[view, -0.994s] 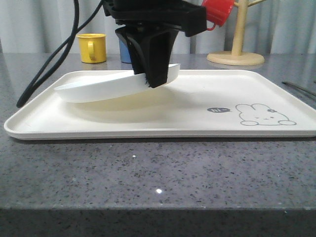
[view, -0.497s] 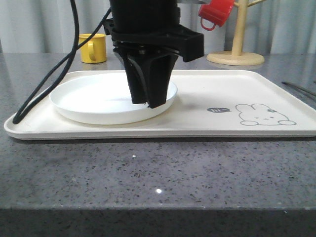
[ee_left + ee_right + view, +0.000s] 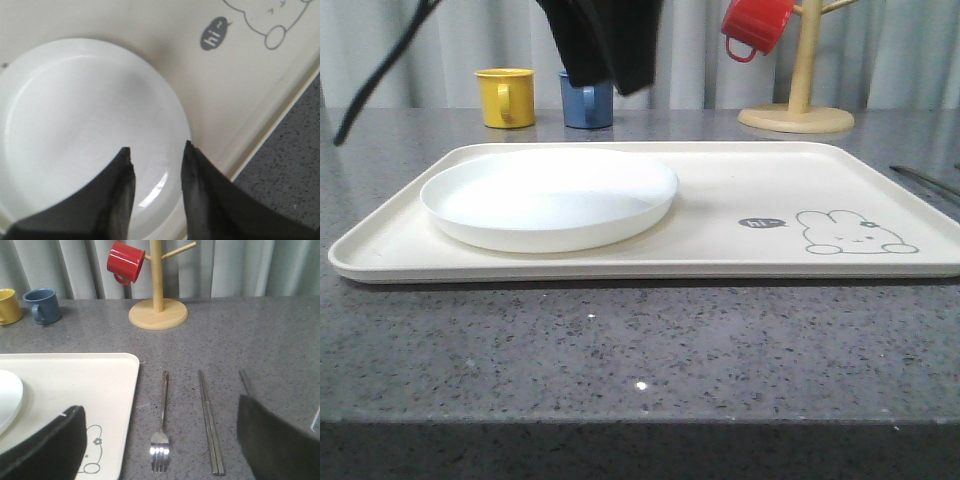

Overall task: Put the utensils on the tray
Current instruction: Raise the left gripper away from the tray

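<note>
Front view: shallow round white plate [image 3: 549, 198] lies flat on the left part of the large cream rectangular tray [image 3: 740, 180], apart from the grey rabbit drawing [image 3: 855, 232]. Left gripper [image 3: 603, 45] hangs above the plate, clear of it. Left wrist view: its jaws stand apart, empty. Right wrist view: right gripper [image 3: 160, 450], jaws wide apart, is above the grey speckled table [image 3: 260, 340], where a silver metal fork [image 3: 161, 432] and straight silver chopsticks [image 3: 210, 422] lie side by side beside the tray.
</note>
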Action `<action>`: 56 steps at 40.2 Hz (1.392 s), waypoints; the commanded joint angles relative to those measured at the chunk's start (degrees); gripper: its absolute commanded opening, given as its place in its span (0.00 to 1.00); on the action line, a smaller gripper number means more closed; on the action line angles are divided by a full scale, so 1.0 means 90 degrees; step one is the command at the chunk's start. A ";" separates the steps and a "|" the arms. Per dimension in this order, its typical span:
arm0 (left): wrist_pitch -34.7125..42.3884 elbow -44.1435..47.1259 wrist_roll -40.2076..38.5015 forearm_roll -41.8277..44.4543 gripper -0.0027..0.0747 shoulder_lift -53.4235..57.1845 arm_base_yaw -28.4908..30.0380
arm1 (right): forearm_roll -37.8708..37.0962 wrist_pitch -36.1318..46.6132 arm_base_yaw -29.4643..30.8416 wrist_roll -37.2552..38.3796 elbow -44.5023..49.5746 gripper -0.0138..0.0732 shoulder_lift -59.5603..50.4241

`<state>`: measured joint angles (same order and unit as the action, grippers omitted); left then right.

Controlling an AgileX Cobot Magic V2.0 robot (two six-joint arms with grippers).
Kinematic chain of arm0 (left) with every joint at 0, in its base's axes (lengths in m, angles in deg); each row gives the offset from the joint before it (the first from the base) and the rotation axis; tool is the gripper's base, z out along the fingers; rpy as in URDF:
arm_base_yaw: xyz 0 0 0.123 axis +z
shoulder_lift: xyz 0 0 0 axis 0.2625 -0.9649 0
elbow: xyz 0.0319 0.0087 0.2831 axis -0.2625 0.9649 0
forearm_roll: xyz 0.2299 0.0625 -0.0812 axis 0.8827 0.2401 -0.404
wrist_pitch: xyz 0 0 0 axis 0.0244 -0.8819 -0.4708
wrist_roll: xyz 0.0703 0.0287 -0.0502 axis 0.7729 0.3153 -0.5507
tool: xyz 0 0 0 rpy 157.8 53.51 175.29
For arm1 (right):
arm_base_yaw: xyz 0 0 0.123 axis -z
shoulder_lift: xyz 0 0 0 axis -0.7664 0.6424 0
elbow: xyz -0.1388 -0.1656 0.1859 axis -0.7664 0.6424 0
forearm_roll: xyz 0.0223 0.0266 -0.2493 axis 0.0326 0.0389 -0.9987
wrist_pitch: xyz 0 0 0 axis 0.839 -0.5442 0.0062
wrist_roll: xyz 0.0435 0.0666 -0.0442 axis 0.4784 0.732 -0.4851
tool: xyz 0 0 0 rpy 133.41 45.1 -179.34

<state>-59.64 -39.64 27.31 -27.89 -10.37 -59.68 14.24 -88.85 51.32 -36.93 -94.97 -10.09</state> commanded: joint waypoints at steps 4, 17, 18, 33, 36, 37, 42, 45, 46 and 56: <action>-0.0196 0.0071 -0.0204 0.0125 0.05 0.0797 0.0851 | 0.0008 0.0493 0.0053 -0.0060 -0.0231 0.89 0.0076; 0.0910 0.2650 -0.0392 -0.0179 0.01 0.2936 0.2571 | 0.0008 0.0493 0.0053 -0.0060 -0.0231 0.89 0.0076; 0.1126 0.2856 -0.0392 -0.0211 0.01 0.3130 0.2667 | 0.0008 0.0493 0.0053 -0.0060 -0.0231 0.89 0.0076; 0.4045 0.6346 -0.0392 -0.0500 0.01 0.6887 0.3444 | 0.0008 0.0493 0.0053 -0.0060 -0.0231 0.89 0.0076; 0.4542 0.6923 -0.0392 -0.0518 0.01 0.7728 0.3444 | 0.0008 0.0493 0.0053 -0.0060 -0.0231 0.89 0.0076; 0.4634 0.7118 -0.0392 -0.0518 0.01 0.8036 0.3444 | 0.0008 0.0493 0.0053 -0.0060 -0.0231 0.89 0.0076; 0.4936 0.7823 -0.0392 -0.0518 0.01 0.9259 0.3444 | 0.0008 0.0493 0.0053 -0.0060 -0.0231 0.89 0.0076; 0.4975 0.8160 -0.0392 -0.0518 0.01 0.9913 0.3444 | 0.0008 0.0493 0.0053 -0.0060 -0.0231 0.89 0.0076; 0.4975 0.8234 -0.0392 -0.0518 0.01 1.0064 0.3444 | 0.0008 0.0493 0.0053 -0.0060 -0.0231 0.89 0.0076; 0.5152 0.8644 -0.0392 -0.0518 0.01 1.0816 0.3444 | 0.0008 0.0493 0.0053 -0.0060 -0.0231 0.89 0.0076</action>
<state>-19.24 39.42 24.31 -31.92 87.41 -28.84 14.24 -88.85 51.32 -36.93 -94.97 -10.09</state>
